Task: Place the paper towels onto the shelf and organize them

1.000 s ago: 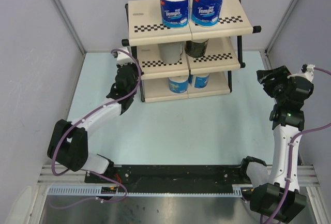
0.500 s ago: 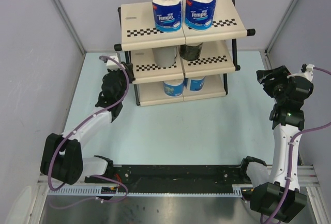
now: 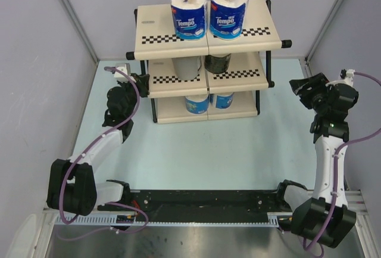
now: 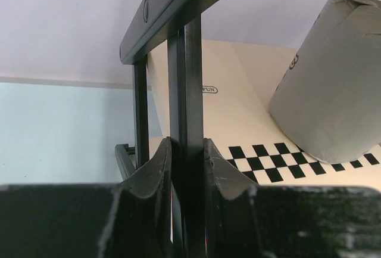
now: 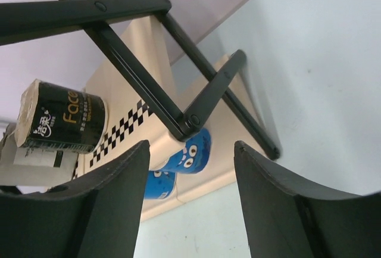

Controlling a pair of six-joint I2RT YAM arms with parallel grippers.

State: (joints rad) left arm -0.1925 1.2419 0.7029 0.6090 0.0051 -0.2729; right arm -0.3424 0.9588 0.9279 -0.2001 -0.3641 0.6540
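Tabletop (image 3: 196, 145) between shelf (image 3: 161, 31) and right tool (image 3: 298, 87)

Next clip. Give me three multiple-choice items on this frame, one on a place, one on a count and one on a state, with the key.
1. Where is the dark-wrapped roll?
A. top tier
B. middle tier of the shelf, beside the grey roll
C. bottom tier

2. How many blue-wrapped rolls stand on the top tier?
A. one
B. two
C. four

3. What is the left hand doing?
A. hanging open in the air
B. holding a roll
C. shut on the shelf's black frame post

Key:
1 B: it shows under the top panel, next to the grey one.
2 B: a pair stands side by side up there.
3 C: the left wrist view shows both fingers pressed against the post.
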